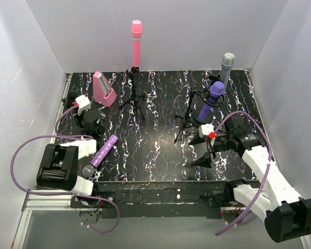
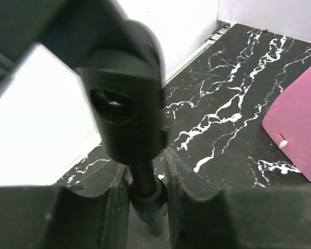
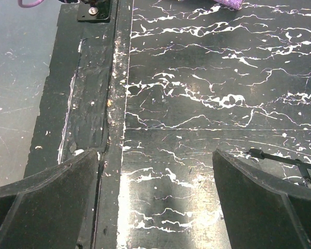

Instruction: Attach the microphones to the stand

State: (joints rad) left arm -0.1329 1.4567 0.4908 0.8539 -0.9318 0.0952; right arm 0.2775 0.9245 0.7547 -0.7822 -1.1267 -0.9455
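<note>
- Fingers of the left gripper (image 2: 145, 212) pinch the stem of a small black stand (image 2: 127, 104); the right gripper (image 3: 155, 202) is spread, holding nothing.
- Glittery purple microphone (image 1: 102, 153) lies flat near the left near corner, beside the left arm.
- Pink microphone (image 1: 136, 44), dark purple microphone (image 1: 211, 98) and silver-grey microphone (image 1: 227, 66) rise near the far edge.
- Black marbled table (image 1: 160, 155), white walls (image 1: 197, 31).

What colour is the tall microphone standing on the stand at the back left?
The microphone is pink all over. The top external view shows it best.
</note>
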